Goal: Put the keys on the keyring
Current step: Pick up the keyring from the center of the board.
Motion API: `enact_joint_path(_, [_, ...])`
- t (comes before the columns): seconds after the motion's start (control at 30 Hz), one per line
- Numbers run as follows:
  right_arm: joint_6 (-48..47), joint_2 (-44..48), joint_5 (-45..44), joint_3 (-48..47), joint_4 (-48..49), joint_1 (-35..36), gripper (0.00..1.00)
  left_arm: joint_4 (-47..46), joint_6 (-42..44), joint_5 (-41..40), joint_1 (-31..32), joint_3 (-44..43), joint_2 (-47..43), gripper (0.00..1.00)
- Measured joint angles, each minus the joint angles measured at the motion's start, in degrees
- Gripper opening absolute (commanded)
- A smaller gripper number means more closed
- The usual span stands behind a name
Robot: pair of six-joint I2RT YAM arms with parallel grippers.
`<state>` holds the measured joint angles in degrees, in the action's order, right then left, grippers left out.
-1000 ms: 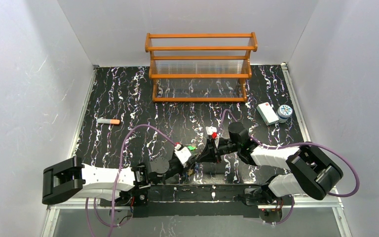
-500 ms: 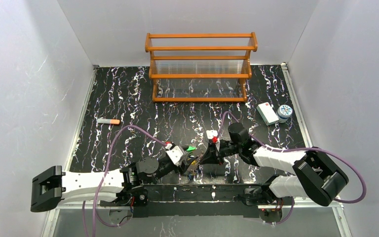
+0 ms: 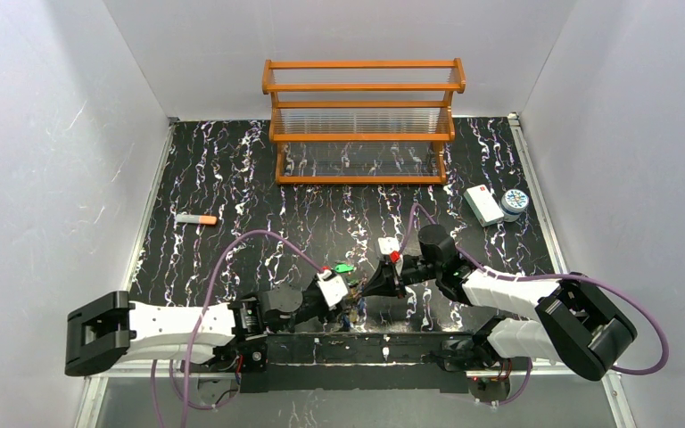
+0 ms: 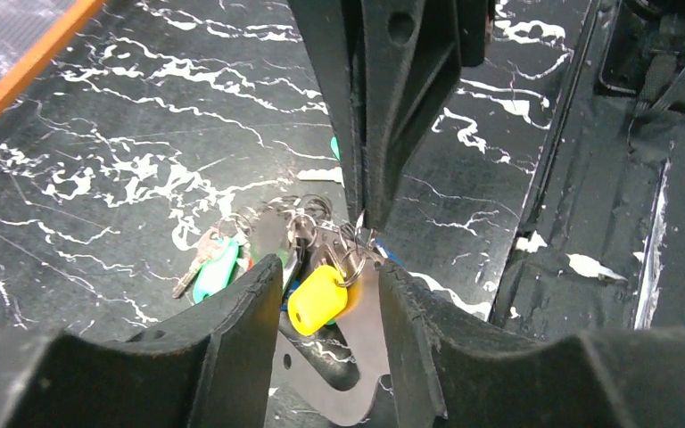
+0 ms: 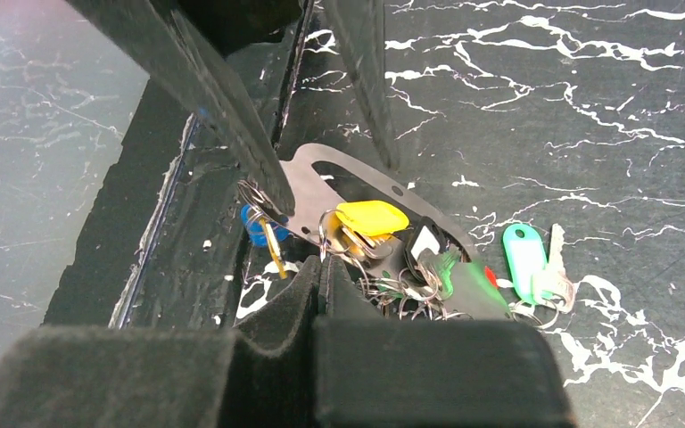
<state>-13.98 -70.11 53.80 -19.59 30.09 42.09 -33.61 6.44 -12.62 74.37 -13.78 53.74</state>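
Note:
The keys (image 5: 428,267) hang in a bunch above the black marbled table, low in the middle of the top view (image 3: 350,309). A green-tagged key (image 5: 524,254) lies apart. The keyring (image 5: 308,192), a flat grey loop, is under the bunch (image 4: 366,334). My right gripper (image 5: 323,257) is shut on the thin split ring of the yellow-tagged key (image 4: 318,299), and the tag hangs just above the keyring. My left gripper (image 4: 330,267) is open. Its fingers (image 4: 232,339) stand either side of the yellow tag without touching it.
A wooden rack (image 3: 363,120) stands at the back. A white box (image 3: 482,203) and a round tin (image 3: 515,201) sit at the right, and an orange-tipped stick (image 3: 196,218) lies at the left. A black foam strip (image 3: 383,343) runs along the near edge.
The left gripper has opened, drawn back to the left, then come forward again to the bunch. The right gripper stays shut and has shifted slightly.

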Motion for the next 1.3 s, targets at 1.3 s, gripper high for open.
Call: enact_joint_path(1.3, [3.3, 0.0, 1.64, 0.31, 2.93, 0.0, 0.01, -11.43, -3.19, 1.46, 0.0, 1.36, 9.31, 0.18])
